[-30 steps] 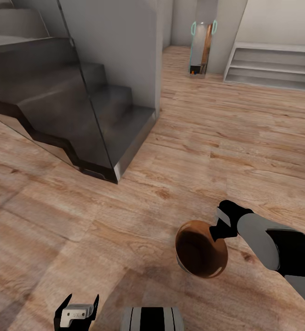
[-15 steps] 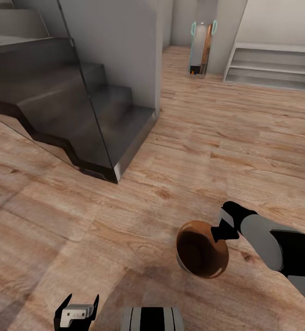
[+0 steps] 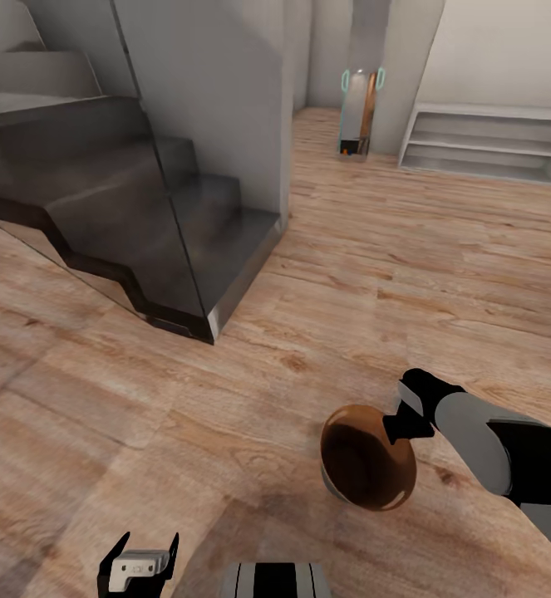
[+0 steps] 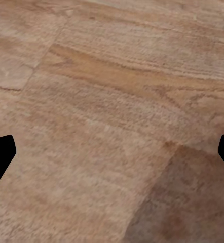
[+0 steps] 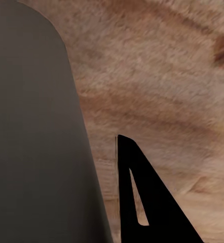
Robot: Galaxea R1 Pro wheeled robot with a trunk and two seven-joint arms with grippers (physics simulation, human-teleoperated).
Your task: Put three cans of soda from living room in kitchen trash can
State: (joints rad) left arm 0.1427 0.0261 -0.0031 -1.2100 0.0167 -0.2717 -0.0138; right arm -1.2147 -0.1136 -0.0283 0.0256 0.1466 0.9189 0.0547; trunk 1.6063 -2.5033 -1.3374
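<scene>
The tash can (image 3: 366,457), grey outside and glossy brown inside, hangs tilted just above the wood floor at the lower right of the head view. My right gripper (image 3: 391,429) is shut on its rim. In the right wrist view the bin's grey wall (image 5: 31,142) sits beside one black finger (image 5: 142,202). I see no can of soda inside the bin or around it. My left gripper (image 3: 139,563) is low at the left, open and holding nothing; its fingertips (image 4: 0,157) stand far apart over bare floor.
A dark grey staircase (image 3: 142,216) with a glass side panel rises at the left, against a grey wall (image 3: 225,100). A low white shelf unit (image 3: 483,141) stands far right. A tall narrow object with teal trim (image 3: 358,112) stands in the passage ahead. Light wood floor (image 3: 391,266) stretches between.
The whole view has shifted, so the camera has moved: stairs and shelf sit lower in the picture. The bin stays in my right gripper, a little lower and further right.
</scene>
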